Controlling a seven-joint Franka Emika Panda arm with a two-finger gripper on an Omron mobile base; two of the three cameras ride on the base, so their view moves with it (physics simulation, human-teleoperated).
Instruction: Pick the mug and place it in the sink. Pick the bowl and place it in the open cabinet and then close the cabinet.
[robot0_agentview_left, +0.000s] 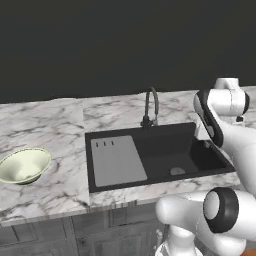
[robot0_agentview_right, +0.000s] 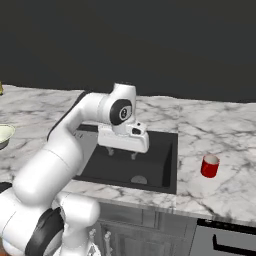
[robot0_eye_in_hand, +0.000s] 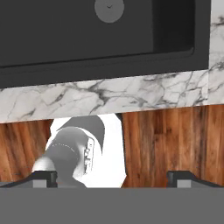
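Observation:
The small red mug (robot0_agentview_right: 210, 166) stands upright on the marble counter just right of the black sink (robot0_agentview_left: 165, 150) (robot0_agentview_right: 160, 167). Far to the left on the counter rests the wide pale cream-green bowl (robot0_agentview_left: 25, 165) (robot0_agentview_right: 4, 134). My gripper (robot0_agentview_right: 122, 154) (robot0_eye_in_hand: 113, 177) hangs open over the sink basin, pointing down, with nothing between its fingers. It is well left of the mug and apart from it. In the hand view, the round drain (robot0_eye_in_hand: 109, 8) and the basin's front wall lie beyond the fingertips (robot0_eye_in_hand: 43, 177). The cabinet is out of view.
A dark curved faucet (robot0_agentview_left: 150, 107) rises behind the sink, and a grey ribbed drainboard (robot0_agentview_left: 117, 161) covers its left part. Dark lower drawers (robot0_agentview_right: 225, 240) run under the marble counter (robot0_agentview_left: 55, 125). A dark wall stands behind. Wooden floor (robot0_eye_in_hand: 175, 140) lies below the counter edge.

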